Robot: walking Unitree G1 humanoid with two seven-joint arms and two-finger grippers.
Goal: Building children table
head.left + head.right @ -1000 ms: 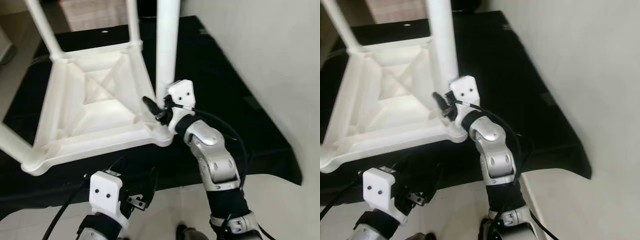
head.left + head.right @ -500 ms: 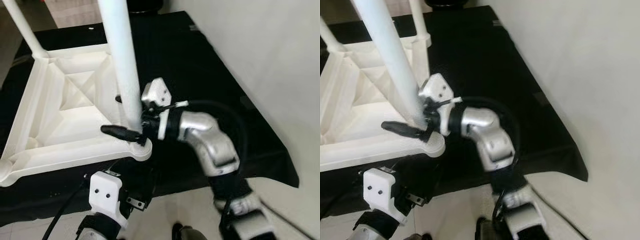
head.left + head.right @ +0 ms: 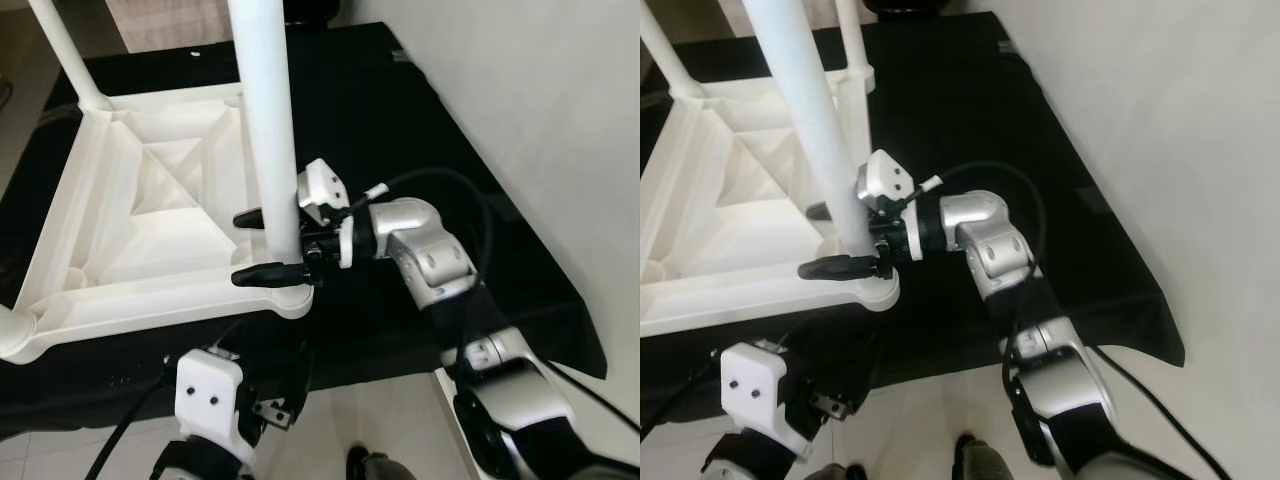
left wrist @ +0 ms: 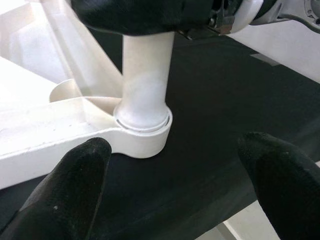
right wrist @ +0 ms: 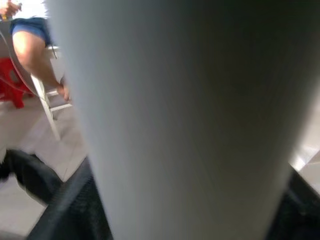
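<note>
Black mat (image 3: 400, 110), smooth white table leg (image 3: 265, 120)

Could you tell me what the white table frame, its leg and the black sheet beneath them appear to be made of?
Table frame: probably moulded plastic; white, faintly glossy, with cast ribs and rounded corner sockets.
Leg between the right gripper's fingers: the same smooth white look, likely a plastic tube; hollow or solid can't be told.
Black sheet: matte and flat, likely fabric or a soft mat; weave not visible.
</note>
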